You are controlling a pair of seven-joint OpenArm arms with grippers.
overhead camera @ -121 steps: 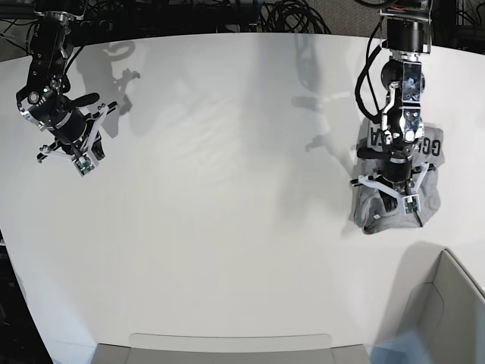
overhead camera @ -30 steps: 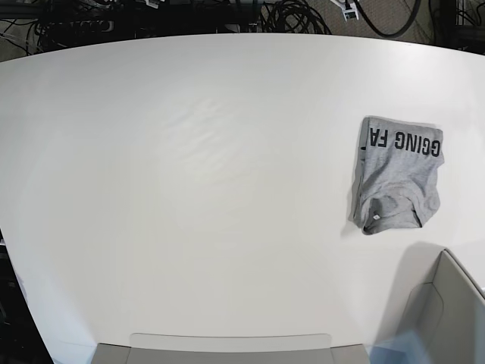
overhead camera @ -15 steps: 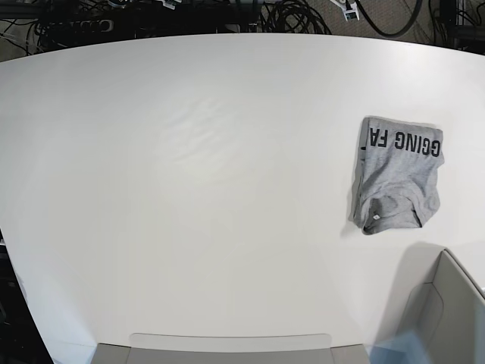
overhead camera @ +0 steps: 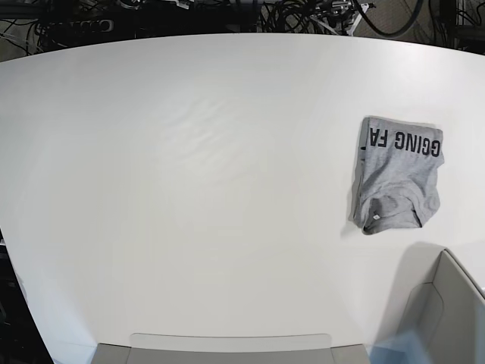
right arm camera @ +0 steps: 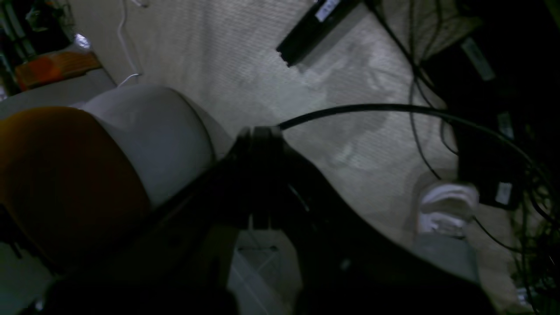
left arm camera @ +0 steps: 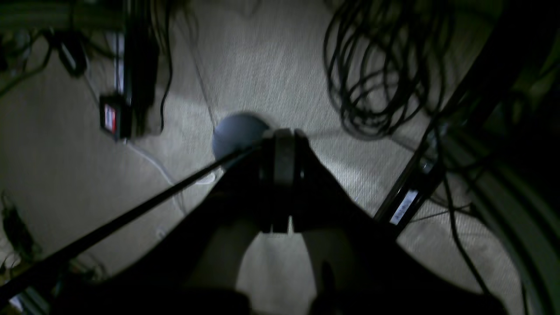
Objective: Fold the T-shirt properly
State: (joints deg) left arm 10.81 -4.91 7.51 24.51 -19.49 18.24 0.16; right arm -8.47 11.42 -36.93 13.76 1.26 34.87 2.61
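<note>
The heather-grey T-shirt [overhead camera: 398, 174] lies folded into a small rectangle on the right side of the white table [overhead camera: 189, 189]. Black lettering shows along its far edge and the collar at its near end. No gripper is near it, and both arms are at the top edge of the base view. In the left wrist view my left gripper [left arm camera: 280, 144] is shut and empty, pointing at carpet and cables beyond the table. In the right wrist view my right gripper [right arm camera: 260, 135] is a dark silhouette with its fingers together, empty, over the carpet.
A grey bin [overhead camera: 447, 318] stands at the table's near right corner. A flat grey tray edge [overhead camera: 227, 345] lies along the near side. Black cables [overhead camera: 295, 15] lie behind the far edge. A white shoe [right arm camera: 446, 205] shows on the floor.
Four seconds ago both arms were over the table, with the left gripper at the T-shirt. Both have since pulled back to the top edge of the base view. The T-shirt has not moved.
</note>
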